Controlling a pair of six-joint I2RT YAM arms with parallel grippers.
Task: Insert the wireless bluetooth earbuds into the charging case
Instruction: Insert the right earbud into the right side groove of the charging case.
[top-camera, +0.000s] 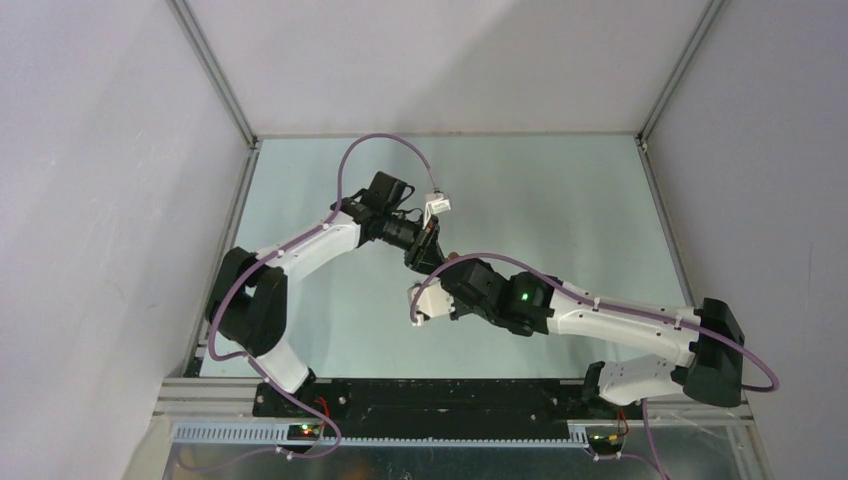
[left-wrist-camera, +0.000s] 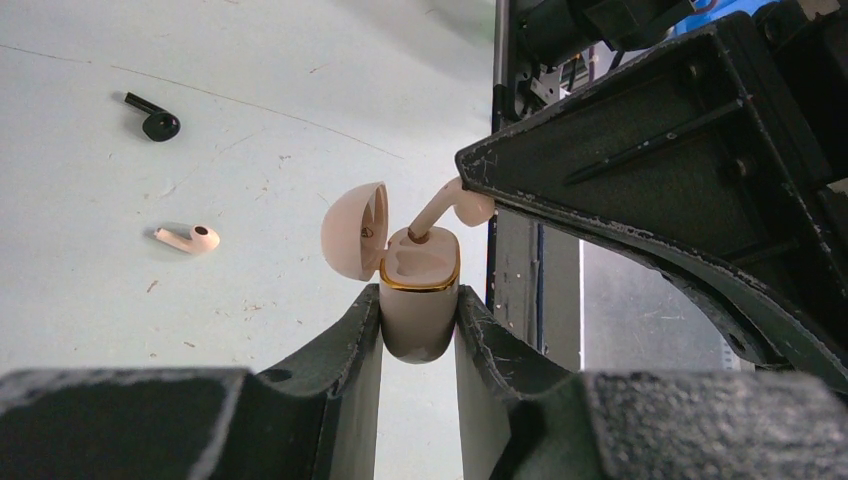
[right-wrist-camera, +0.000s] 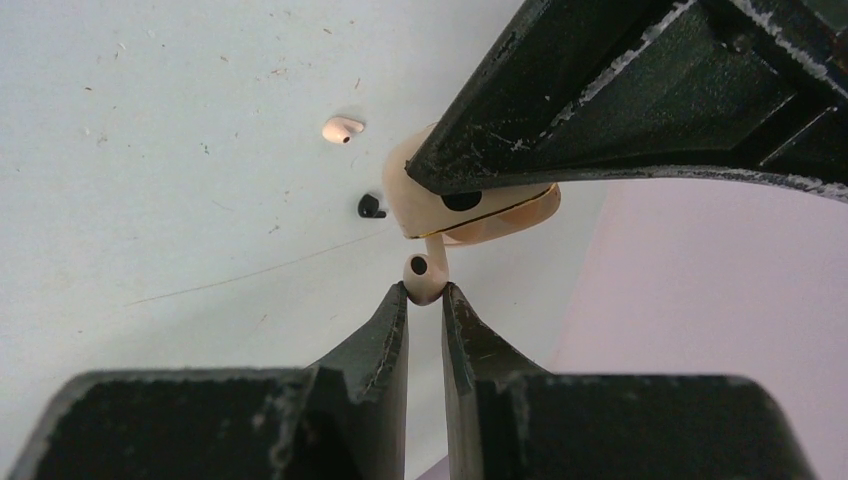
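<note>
While clamping case (left-wrist-camera: 420, 300) in left fingers (left-wrist-camera: 335, 370) and pinching cream earbud (right-wrist-camera: 424, 278) in right fingers (right-wrist-camera: 385, 340), mid-insertion; next, probably press down, release.

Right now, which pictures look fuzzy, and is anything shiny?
Left wrist view: the gripper fingers are fuzzy, the open charging case sharp, its gold rim glinting. Right wrist view: gripper fingers blurred, the held earbud clearer. Top view: even, soft light.
</note>
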